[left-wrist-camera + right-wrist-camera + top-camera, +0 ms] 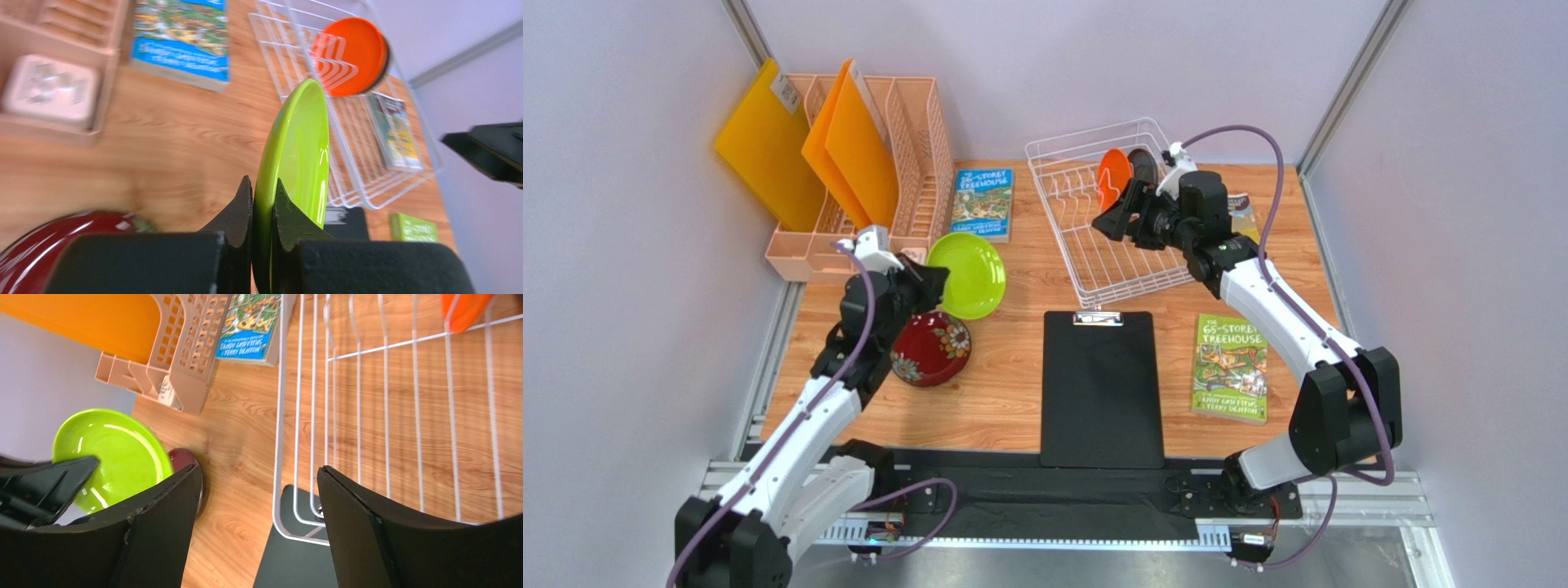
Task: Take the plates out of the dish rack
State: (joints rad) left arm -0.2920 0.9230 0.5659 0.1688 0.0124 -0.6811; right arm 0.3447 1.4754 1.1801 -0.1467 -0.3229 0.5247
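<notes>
Green plate [301,147] — L hand [263,187] clamps rim (tight).

The blue book [983,202] near the far edge of the table [1014,404] carries the title "-STOREY TREEHOUSE". The number before it is 26. The right wrist view shows "GRIFFITHS" and "DENTON" at its foot. The green book [1231,366] near the right edge reads "65-STOREY TREEHOUSE". A third book [393,131], just beside the dish rack [1100,263], has print too blurred to read.
</notes>
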